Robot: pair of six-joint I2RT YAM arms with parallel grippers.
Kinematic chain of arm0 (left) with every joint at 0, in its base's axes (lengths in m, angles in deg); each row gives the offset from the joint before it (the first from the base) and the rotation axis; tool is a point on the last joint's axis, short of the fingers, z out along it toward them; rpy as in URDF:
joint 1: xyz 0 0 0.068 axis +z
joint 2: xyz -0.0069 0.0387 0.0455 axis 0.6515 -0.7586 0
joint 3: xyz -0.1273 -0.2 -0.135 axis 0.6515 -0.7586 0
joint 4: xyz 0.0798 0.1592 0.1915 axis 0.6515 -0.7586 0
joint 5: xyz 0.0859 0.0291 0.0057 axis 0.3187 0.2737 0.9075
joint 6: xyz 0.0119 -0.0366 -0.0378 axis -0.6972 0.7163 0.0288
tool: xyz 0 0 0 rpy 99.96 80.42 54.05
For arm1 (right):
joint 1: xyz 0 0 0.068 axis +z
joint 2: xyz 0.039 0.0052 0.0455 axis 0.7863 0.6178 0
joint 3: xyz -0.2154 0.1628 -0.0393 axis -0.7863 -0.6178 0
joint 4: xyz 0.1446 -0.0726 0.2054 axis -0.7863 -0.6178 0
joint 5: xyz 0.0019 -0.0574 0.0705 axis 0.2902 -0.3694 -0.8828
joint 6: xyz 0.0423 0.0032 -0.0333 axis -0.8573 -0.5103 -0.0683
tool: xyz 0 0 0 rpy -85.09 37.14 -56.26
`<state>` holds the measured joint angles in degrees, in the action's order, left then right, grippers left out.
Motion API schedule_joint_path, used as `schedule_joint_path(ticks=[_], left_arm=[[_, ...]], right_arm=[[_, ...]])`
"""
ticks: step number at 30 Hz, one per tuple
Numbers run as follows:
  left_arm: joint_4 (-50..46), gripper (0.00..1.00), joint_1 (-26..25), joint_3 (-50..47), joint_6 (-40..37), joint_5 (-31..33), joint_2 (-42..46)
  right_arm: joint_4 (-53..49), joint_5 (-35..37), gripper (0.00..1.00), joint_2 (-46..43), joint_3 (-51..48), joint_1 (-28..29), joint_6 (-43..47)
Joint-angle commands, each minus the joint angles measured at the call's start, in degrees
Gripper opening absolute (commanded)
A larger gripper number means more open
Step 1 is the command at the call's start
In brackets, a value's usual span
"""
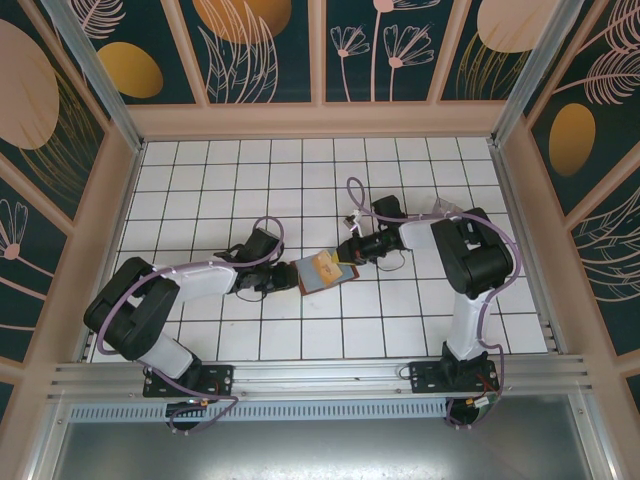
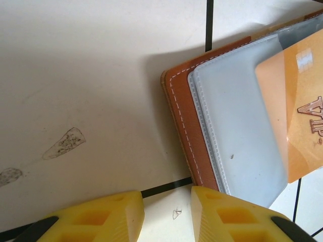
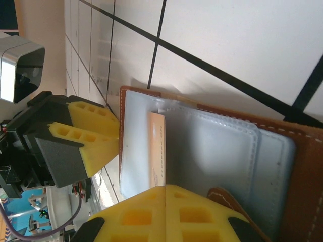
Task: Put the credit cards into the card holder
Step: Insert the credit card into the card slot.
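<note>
Left gripper point(image 2: 167, 204) is hovering open low over the white tiled table point(image 1: 300, 180), fingers just beside the card holder point(image 2: 179, 116), which is lying unfolded mid-table. Right gripper point(image 3: 165, 194) is pinching an orange credit card point(image 2: 287, 116) over the clear sleeves point(image 2: 237, 126). Teal floral wall panels point(image 1: 265, 50) are enclosing the cell.

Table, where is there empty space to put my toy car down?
Bare tiles run along the back wall and beside the left wall. More lie between the open card holder and the near metal rail. The middle is crowded: the left arm and right arm meet at the card holder.
</note>
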<state>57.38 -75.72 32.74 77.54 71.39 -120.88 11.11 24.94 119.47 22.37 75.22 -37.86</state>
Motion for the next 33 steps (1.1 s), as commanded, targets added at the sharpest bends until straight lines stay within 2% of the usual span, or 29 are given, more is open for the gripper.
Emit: schedule_joint_path(ticks=[1,17,26,33], left_arm=[[3.22,0.35,1.58,-2.31,-2.25,8.48,-5.23],[4.21,0.35,1.76,-2.88,-2.18,8.78,-5.94],[4.26,0.34,1.89,-3.15,-1.73,9.27,-5.90],[4.28,0.34,1.94,-2.81,-1.65,9.49,-6.33]], right_arm=[[2.13,1.00,0.00,1.40,0.04,0.53,0.35],[8.56,1.59,0.00,1.90,-0.49,1.88,-2.87],[12.99,2.32,0.00,0.54,-5.55,3.04,-7.53],[14.20,5.23,0.00,0.52,-5.55,6.59,-10.61]])
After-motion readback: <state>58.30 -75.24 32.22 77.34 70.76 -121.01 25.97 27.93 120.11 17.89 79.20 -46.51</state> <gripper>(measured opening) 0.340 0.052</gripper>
